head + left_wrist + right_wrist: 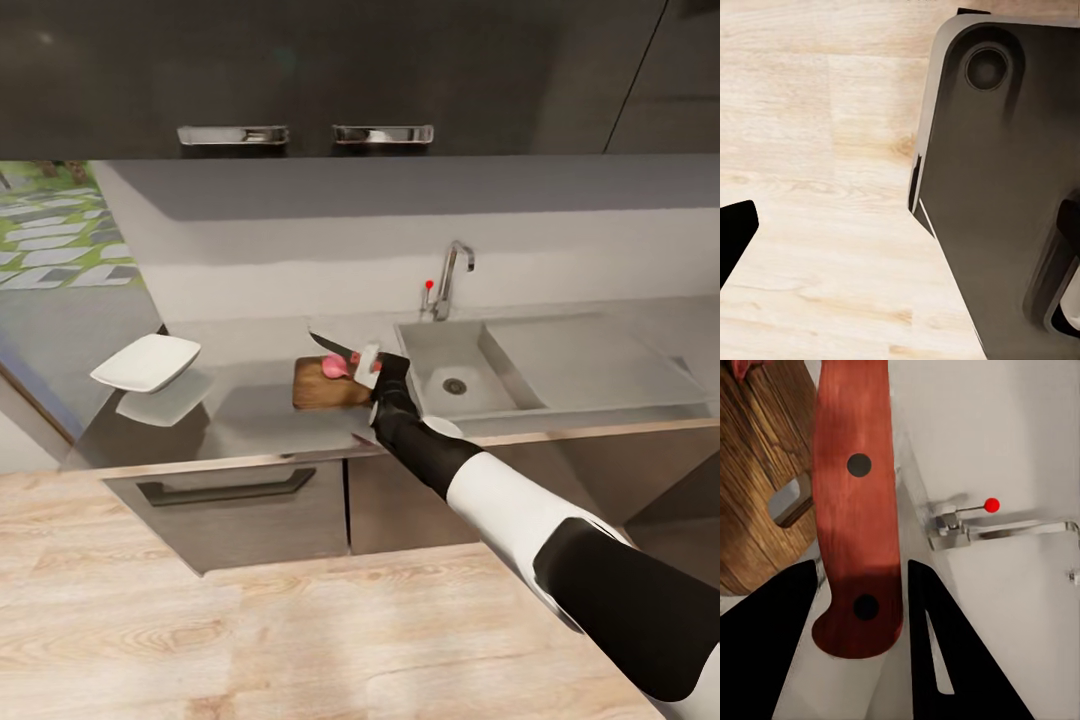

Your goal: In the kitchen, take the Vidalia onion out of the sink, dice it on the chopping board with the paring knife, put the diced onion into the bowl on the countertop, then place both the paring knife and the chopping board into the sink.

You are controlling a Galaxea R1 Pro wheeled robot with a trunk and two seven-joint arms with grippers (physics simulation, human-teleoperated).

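Note:
My right gripper [368, 365] is shut on the paring knife [340, 352] and holds it over the chopping board [318, 390]. The dark blade points left, just above the pinkish Vidalia onion [333, 367] lying on the board. In the right wrist view the red handle [859, 510] sits between the black fingers [765, 660], with the board's slot handle [791, 502] beside it. The white bowl [147, 362] stands on the countertop [250, 415], left of the board. The sink [455, 370] lies to the right of the board. My left gripper [900, 240] hangs open over the floor.
The chrome faucet [450, 275] with its red knob [429, 284] stands behind the basin, and the drainboard [590, 360] stretches right. Dark upper cabinets [300, 70] hang above. A drawer front [230, 500] sits under the counter. The robot's dark base [1005, 187] is over the light wood floor [817, 150].

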